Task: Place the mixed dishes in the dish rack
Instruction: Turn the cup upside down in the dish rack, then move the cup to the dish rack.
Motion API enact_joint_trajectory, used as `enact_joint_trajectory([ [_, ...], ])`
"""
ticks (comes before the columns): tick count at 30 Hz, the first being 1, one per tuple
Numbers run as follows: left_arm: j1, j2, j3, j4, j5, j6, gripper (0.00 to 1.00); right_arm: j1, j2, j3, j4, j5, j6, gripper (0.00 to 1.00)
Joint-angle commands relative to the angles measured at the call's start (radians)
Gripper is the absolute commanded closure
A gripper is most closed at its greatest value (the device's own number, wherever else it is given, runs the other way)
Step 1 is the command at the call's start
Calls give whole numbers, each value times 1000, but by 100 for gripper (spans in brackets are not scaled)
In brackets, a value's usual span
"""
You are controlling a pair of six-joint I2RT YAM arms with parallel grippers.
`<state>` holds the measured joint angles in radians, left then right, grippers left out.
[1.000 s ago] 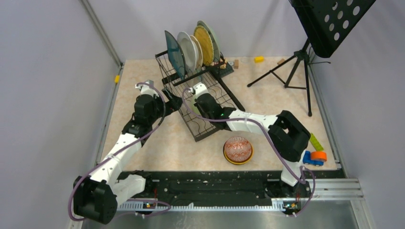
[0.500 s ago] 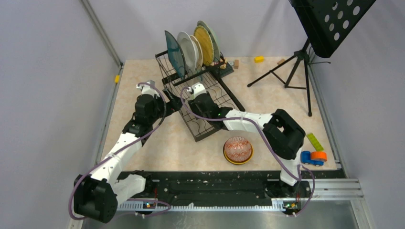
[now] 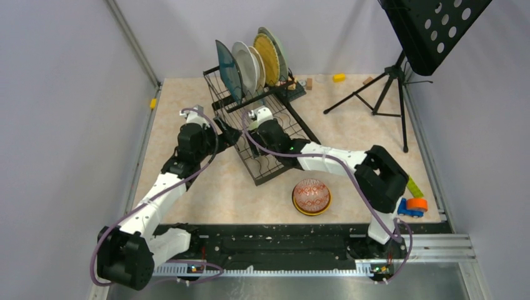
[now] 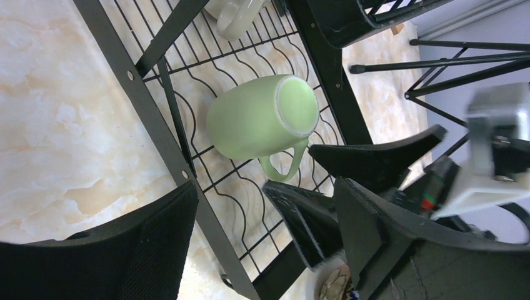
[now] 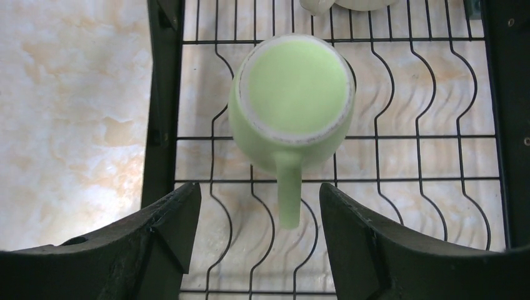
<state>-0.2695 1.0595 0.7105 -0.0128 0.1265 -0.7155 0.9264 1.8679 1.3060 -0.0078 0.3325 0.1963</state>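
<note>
The light-green mug (image 5: 290, 100) rests upside down, centre frame, on the dish rack (image 5: 164, 94). The right gripper (image 5: 259, 203) stands wide, seemingly clear of its handle; a crooked withdrawal could clip that handle and tip it.

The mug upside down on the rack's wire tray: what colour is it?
Light green mug, whitish ring round its base; clearest in the right wrist view.

The beige marbled worktop (image 3: 350, 125) carries the black wire dish rack (image 3: 306, 125) at upper centre, the stacked bowls (image 3: 311, 195) at lower centre, a blue toy car (image 3: 409, 208) and green block (image 3: 414, 185) at lower right, and a yellow block (image 3: 339, 77) and tripod stand (image 3: 390, 87) at upper right.
</note>
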Motion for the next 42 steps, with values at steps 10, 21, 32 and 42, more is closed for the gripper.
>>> enact_joint_trajectory([
  [10, 3, 64, -3, -34, 51, 91, 22, -101, -206, -244, 140, -210, 238, 46],
  [21, 3, 158, 10, -104, 86, 116, 27, -147, -106, -203, 193, -328, 240, 61],
  [32, 3, 180, 9, -95, 97, 112, 29, -148, -19, -146, 253, -355, 75, 78],
  [42, 3, 171, 4, -96, 94, 112, 30, -157, 82, -64, 297, -363, -55, 84],
])
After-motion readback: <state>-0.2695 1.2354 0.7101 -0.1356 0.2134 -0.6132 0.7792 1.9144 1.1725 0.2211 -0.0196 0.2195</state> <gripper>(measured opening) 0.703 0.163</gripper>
